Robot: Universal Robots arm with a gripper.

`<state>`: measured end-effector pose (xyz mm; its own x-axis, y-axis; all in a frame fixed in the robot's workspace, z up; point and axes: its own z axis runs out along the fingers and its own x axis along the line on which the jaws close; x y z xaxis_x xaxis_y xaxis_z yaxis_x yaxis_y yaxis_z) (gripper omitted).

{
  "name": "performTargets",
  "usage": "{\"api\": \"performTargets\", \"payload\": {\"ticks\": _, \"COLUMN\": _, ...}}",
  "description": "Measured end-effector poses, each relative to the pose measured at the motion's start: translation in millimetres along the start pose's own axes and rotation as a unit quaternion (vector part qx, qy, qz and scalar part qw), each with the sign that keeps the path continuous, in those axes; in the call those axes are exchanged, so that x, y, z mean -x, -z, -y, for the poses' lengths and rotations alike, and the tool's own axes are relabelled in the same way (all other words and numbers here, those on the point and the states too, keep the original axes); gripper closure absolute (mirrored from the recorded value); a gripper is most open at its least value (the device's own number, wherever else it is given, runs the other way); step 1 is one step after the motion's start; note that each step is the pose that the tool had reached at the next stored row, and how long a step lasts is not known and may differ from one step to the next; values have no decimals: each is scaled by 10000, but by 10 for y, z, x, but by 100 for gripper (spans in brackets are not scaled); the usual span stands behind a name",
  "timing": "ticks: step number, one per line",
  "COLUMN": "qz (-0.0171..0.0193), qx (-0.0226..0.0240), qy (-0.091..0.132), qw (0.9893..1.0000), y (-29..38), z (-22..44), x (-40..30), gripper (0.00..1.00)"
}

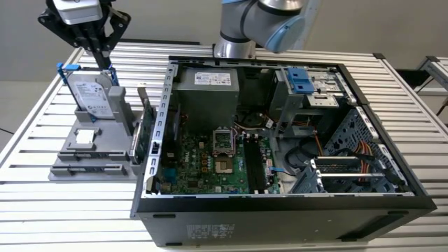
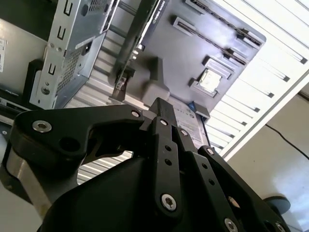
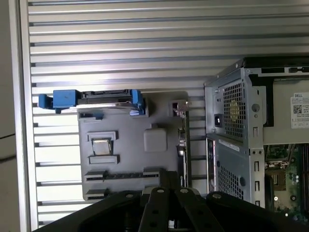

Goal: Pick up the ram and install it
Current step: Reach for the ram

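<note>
My gripper [image 1: 106, 64] hangs at the exterior view's upper left, just above the top edge of a silver hard drive [image 1: 94, 94] with blue rails. The drive stands upright in a grey holder block [image 1: 91, 155]. In both wrist views the black fingers [image 2: 161, 104] [image 3: 167, 175] meet at their tips with nothing showing between them. The holder [image 3: 125, 145] lies below them with long narrow slots along one end. I cannot pick out the ram in any view. Long black memory slots [image 1: 255, 165] run across the motherboard [image 1: 203, 163].
An open computer case [image 1: 280, 210] fills the exterior view's middle and right, with its metal wall [image 3: 236, 125] close beside the holder. A green expansion card [image 1: 144, 137] stands on edge between holder and case. Slatted metal tabletop [image 1: 42, 210] surrounds everything.
</note>
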<state>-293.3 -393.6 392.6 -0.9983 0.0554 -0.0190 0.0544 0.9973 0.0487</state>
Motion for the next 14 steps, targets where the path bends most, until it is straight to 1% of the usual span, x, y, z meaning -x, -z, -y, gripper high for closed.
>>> {"api": "performTargets", "payload": {"ticks": 14, "qz": -1, "qx": -1, "qy": 2, "qw": 10000, "y": 7, "z": 13, "x": -287, "gripper": 100}}
